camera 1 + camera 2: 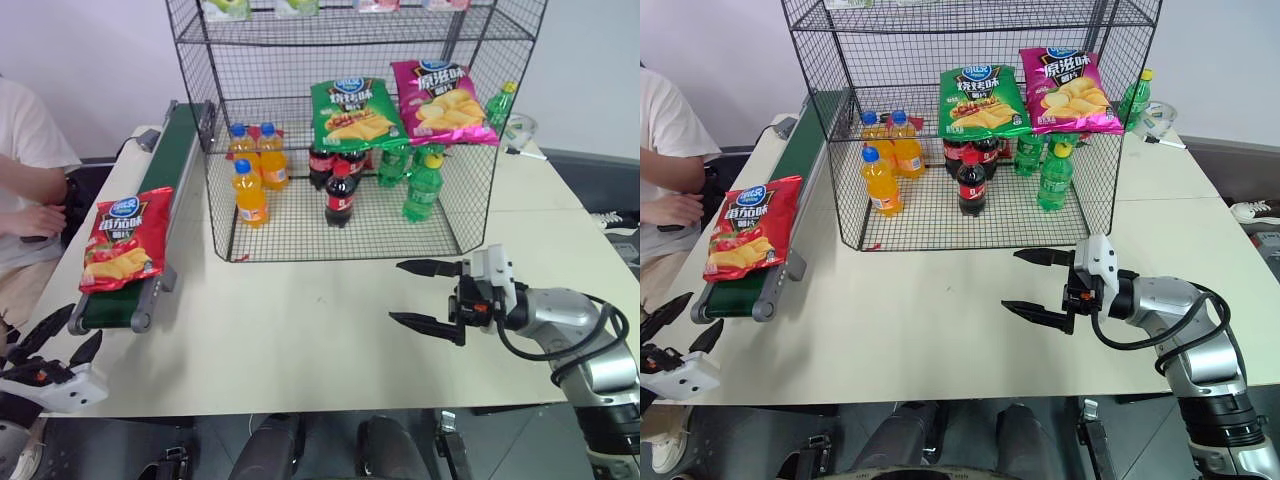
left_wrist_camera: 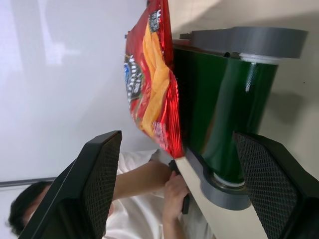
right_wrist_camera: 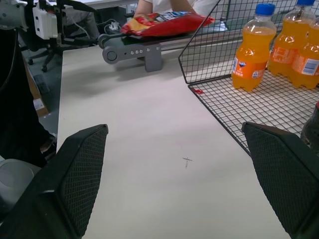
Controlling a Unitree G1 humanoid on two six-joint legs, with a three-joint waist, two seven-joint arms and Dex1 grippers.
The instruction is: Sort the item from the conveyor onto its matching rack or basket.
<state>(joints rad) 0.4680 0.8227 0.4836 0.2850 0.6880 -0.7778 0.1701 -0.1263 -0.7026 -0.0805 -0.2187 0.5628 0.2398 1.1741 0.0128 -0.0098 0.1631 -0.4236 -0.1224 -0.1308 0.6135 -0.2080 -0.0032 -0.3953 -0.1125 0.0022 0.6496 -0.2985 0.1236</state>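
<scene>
At far left we see a seated person's arm [image 1: 30, 190], and below it our left gripper [image 1: 50, 345] with its jaws spread apart and empty, just short of the conveyor [image 1: 165, 175]. The red chip bag [image 1: 125, 238] lies on the belt's near end. Further right stands the black wire rack [image 1: 350, 130], holding orange soda bottles [image 1: 250, 170], cola bottles [image 1: 338, 192], and green and magenta bags. Our right gripper [image 1: 428, 296] hovers over the table [image 1: 300, 330], jaws wide apart, empty.
</scene>
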